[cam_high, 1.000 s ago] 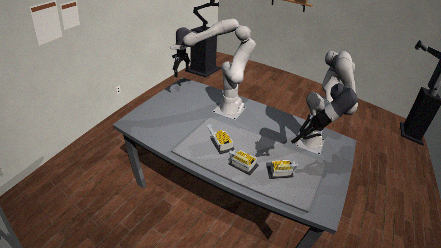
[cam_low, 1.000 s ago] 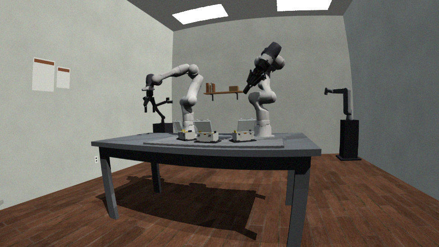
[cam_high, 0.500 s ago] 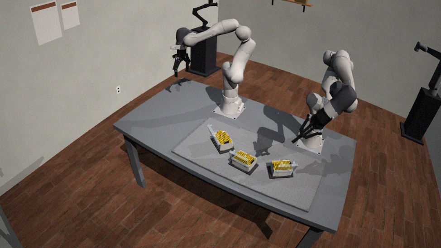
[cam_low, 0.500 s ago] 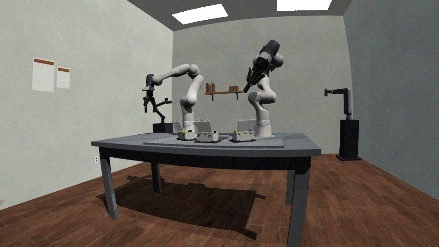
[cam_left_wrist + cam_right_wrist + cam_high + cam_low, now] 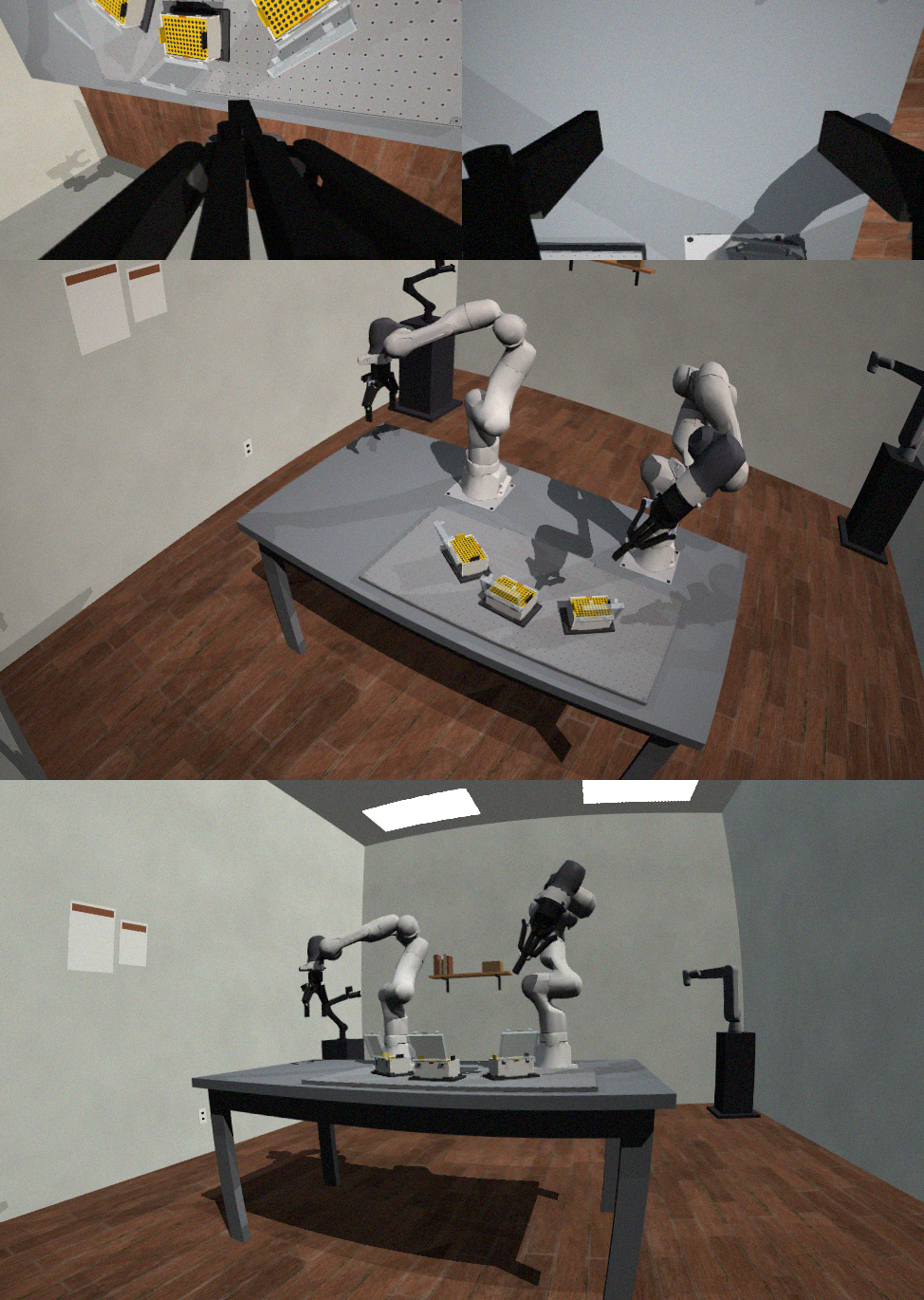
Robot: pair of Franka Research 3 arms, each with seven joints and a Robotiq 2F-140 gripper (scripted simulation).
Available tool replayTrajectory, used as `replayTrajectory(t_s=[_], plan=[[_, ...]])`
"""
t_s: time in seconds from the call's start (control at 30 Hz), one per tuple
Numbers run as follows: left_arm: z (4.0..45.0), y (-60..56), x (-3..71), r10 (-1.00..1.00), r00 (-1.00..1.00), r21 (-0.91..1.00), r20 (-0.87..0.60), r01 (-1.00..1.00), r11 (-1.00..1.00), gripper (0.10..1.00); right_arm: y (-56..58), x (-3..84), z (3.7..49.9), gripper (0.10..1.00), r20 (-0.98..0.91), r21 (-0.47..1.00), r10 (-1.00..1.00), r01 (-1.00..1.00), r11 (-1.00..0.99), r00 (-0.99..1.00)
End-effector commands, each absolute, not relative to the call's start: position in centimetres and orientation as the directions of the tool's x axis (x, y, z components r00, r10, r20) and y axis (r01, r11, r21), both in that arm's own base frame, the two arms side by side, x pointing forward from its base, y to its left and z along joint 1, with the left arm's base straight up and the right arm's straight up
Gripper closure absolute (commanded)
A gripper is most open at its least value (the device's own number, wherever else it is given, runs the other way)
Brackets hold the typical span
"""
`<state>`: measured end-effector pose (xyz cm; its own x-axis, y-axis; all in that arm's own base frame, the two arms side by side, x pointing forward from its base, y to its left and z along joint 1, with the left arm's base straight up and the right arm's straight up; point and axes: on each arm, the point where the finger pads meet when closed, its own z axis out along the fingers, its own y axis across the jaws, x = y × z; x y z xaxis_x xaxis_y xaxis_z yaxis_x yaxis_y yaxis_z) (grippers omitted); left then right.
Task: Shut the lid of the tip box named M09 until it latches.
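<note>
Three tip boxes: all with clear lids raised; sticker lettering too small to read, so which one is M09, where it sits and which way its front points cannot be told.
Left pincer (image 5: 618, 555) (image 5: 518, 969) (image 5: 239, 102): together, nothing between the fingers, high above the boxes and well apart from them, slanting down.
H1 box (image 5: 591, 622) (image 5: 513, 1068) (image 5: 295, 16): within its dark holder plate (image 5: 589, 631) (image 5: 529, 1075); long axis nearly crosswise in the top view.
H2 box (image 5: 508, 607) (image 5: 435, 1070) (image 5: 185, 38): between the other two; long axis slants from upper left to lower right in the top view.
H3 box (image 5: 474, 568) (image 5: 394, 1066) (image 5: 109, 9): turned more steeply than H2's, near it but apart.
Right pincer (image 5: 380, 412) (image 5: 315, 1013) (image 5: 711, 130): fingers wide apart, well away from all boxes, pointing down.
Obstacles: neither pincer touches a box; yellow tip racks fill all three.
Surface (image 5: 309, 499) (image 5: 258, 1090) (image 5: 143, 95) (image 5: 700, 90): grey, bearing a perforated board (image 5: 413, 557) (image 5: 334, 1083) (image 5: 394, 62) (image 5: 590, 256) under the plates.
Room: reddish-brown plank floor (image 5: 194, 660) (image 5: 400, 1194) (image 5: 124, 119) (image 5: 877, 239), pale walls.
</note>
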<state>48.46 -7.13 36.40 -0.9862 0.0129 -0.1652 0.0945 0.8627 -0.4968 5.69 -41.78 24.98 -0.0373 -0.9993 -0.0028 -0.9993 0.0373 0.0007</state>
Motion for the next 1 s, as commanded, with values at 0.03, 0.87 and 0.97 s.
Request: replayTrajectory(t_s=[0.03,0.87,0.97], plan=[[36.37,-7.12,48.31,-0.140,-0.988,-0.499,-0.060,-0.092,0.862,0.999,-41.82,5.72,25.00,0.098,0.000,0.000,-0.999,-0.999,0.043,-0.043],[36.97,-6.98,48.58,-0.424,-0.899,-0.441,0.105,-0.424,0.791,0.999,-41.82,5.72,25.00,0.098,0.000,0.000,-0.999,-0.999,0.043,-0.043],[37.09,-6.95,48.63,-0.485,-0.864,-0.420,0.136,-0.494,0.761,0.999,-41.82,5.72,25.00,0.098,0.000,0.000,-0.999,-0.999,0.043,-0.043]])
